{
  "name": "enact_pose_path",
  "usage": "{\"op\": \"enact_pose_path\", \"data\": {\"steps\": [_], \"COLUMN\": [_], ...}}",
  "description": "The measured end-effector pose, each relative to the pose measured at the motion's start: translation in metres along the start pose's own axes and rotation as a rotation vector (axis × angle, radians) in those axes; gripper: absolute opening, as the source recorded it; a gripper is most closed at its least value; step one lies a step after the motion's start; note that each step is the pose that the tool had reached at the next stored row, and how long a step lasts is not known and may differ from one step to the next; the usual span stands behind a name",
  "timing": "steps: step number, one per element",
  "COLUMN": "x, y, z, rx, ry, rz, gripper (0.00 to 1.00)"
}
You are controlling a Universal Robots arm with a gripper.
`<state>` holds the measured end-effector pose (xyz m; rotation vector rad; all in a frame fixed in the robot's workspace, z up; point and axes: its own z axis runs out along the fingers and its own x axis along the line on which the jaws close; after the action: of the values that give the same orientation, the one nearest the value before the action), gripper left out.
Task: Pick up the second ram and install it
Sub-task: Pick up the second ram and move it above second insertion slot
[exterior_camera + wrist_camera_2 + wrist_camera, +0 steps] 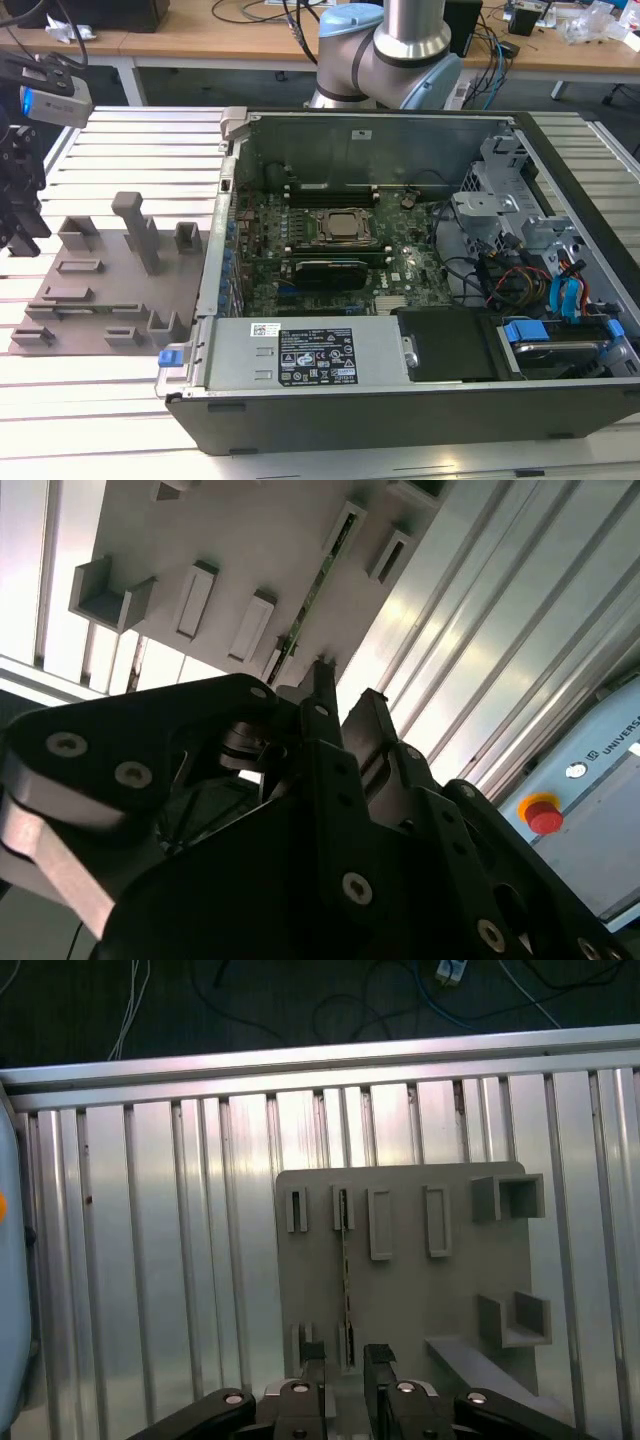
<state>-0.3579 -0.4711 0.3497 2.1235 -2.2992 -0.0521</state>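
On the grey holder plate [420, 1305], one ram stick [346, 1280] on edge, two jaws apart above it.

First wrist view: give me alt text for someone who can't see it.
The tool, its black fingers apart, hangs over one end of a thin RAM stick that stands on edge in a grey slotted holder plate. The plate lies on a ribbed metal table.
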Motion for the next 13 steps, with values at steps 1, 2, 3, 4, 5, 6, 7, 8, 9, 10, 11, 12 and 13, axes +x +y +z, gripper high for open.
{"op": "enact_pose_path", "data": {"steps": [1,2,3,4,5,6,7,8,9,10,11,12,13], "x": [0.0000,0.0000,0.0000,0.0000,0.0001,0.0001,0.0001,0.0001,0.0001,0.0001,0.0001,0.0002,0.0002], "y": [0.0000,-0.0001,-0.0001,-0.0001,-0.0002,-0.0002,-0.0002,-0.0002,-0.0003,-0.0004,-0.0004,-0.0004,-0.0005], "z": [0.0002,0.0011,0.0026,0.0041,0.0055,0.0064,0.0073,0.0081,0.0096,0.0111,0.0126,0.0136,0.0143], "rx": [0.0000,0.0001,0.0000,0.0001,0.0000,0.0000,0.0000,0.0000,0.0000,0.0000,-0.0001,0.0000,0.0000], "ry": [0.0000,0.0000,0.0000,0.0000,0.0000,0.0000,0.0000,0.0000,0.0000,-0.0001,0.0000,-0.0001,0.0000], "rz": [0.000,0.000,0.000,0.000,0.000,0.000,0.000,0.000,0.000,0.000,0.000,0.000,0.000], "gripper": [0.30,0.30,0.30,0.30,0.30,0.30,0.30,0.30,0.30,0.30,0.30,0.30,0.30]}}
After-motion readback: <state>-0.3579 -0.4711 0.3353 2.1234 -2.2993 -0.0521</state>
